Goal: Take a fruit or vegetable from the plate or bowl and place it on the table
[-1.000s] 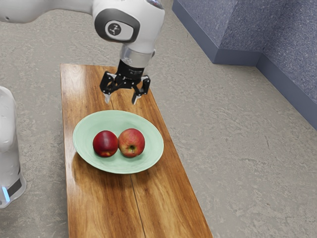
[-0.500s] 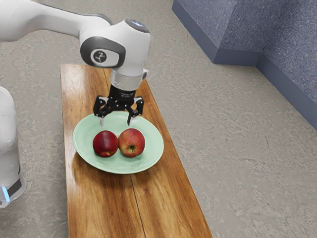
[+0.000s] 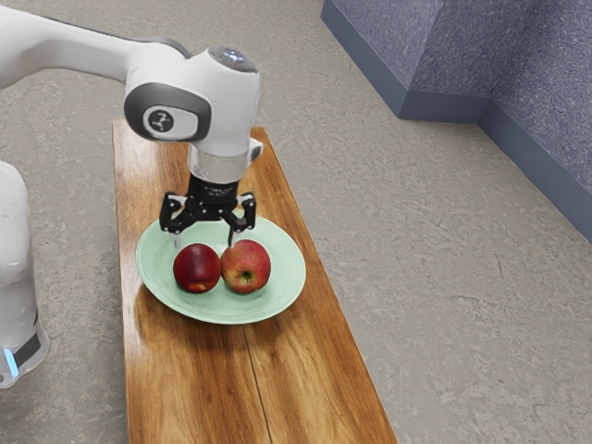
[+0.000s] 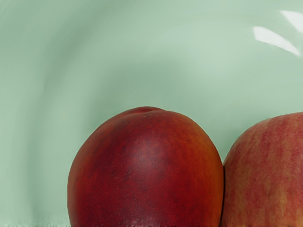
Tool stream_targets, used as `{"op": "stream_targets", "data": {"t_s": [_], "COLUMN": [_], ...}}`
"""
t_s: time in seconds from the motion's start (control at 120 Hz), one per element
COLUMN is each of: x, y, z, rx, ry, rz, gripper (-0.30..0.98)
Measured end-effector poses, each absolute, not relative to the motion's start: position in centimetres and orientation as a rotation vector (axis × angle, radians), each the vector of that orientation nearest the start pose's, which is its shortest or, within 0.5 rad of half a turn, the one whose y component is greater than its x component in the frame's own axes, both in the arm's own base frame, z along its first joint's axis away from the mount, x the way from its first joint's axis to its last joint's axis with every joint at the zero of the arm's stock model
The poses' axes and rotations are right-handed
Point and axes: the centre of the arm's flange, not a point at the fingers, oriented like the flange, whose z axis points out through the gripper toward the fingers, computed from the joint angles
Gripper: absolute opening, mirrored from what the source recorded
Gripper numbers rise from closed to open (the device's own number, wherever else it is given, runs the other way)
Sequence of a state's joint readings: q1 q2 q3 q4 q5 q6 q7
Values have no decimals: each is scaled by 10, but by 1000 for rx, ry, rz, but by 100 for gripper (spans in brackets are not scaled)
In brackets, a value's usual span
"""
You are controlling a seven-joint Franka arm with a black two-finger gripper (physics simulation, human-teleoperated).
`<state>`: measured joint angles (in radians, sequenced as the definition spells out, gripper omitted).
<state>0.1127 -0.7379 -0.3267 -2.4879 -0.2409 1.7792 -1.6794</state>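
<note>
Moved closer to the smooth dark-red fruit (image 3: 196,268) on the shallow green plate (image 3: 285,275), with black fingers (image 3: 246,212) apart. Apparently aligning for a grasp, at risk of nudging the adjoining streaked red apple (image 3: 246,266).

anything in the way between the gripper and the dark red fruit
Nothing visible stands between the open gripper and the dark red fruit. The lighter apple sits right against that fruit's side, though, so it may crowd one jaw.
</note>
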Motion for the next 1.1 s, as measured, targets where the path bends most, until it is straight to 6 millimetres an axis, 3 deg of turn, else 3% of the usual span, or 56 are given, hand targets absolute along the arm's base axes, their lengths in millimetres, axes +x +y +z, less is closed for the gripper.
{"op": "stream_targets", "data": {"t_s": [0.367, 1.1], "x": [319, 329], "y": [-102, -92], "z": [494, 454], "rx": [2165, 2133], "ry": [2276, 2336], "rz": [-51, -143], "gripper": [68, 66]}}
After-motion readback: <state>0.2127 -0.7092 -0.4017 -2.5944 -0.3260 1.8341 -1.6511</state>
